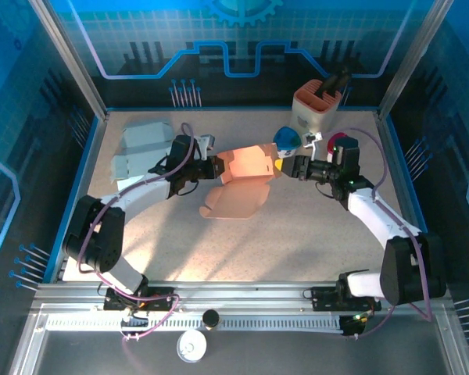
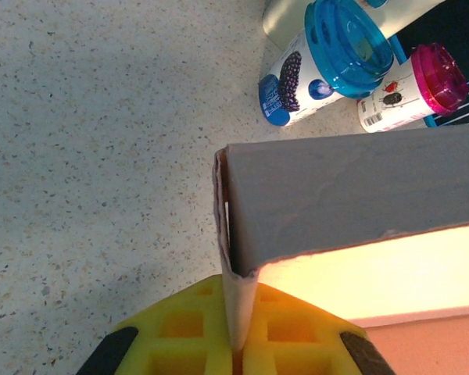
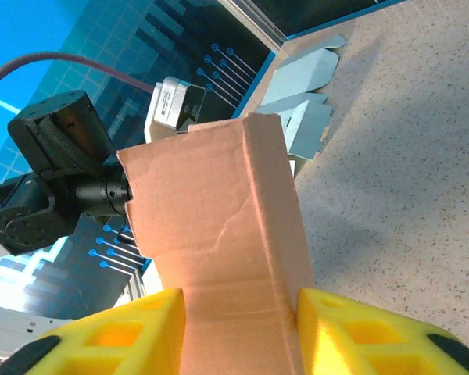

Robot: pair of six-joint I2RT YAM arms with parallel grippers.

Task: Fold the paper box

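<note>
DESK: Where is the box, and who has it?

PHOTOGRAPHER: Over the speckled table (image 1: 297,242), the tan paper box (image 1: 246,176) sits half-raised between the two sets of fingers, one flap trailing flat on the surface below them. The left gripper (image 2: 238,336) is pinched tight on the thin edge of one side wall. The right gripper (image 3: 238,312) stands part-open at the opposite end, and the cardboard lies beyond both fingers, so it is not a hold yet

DESK: How will it handle?

PHOTOGRAPHER: Light, by the look of it, and thin enough to bow. One panel in front of the right fingers already shows a faint crease. It is likely stiff only along its scored folds, so hold it on wall edges close to a corner, as the left fingers do. Squeezing the middle of a panel risks a dent, and pulling the two ends apart could tear a seam

DESK: Anything in the way?

PHOTOGRAPHER: The pale flat blanks (image 1: 144,144) lie behind the left fingers, well apart from them. The white-and-orange holder (image 1: 316,105) stands beyond the right fingers. The blue-lidded tub (image 1: 287,139) and the pink-lidded tub (image 1: 340,142) sit just past those fingers on the far side, and they are the nearest things a swinging flap or wrist could knock
</note>
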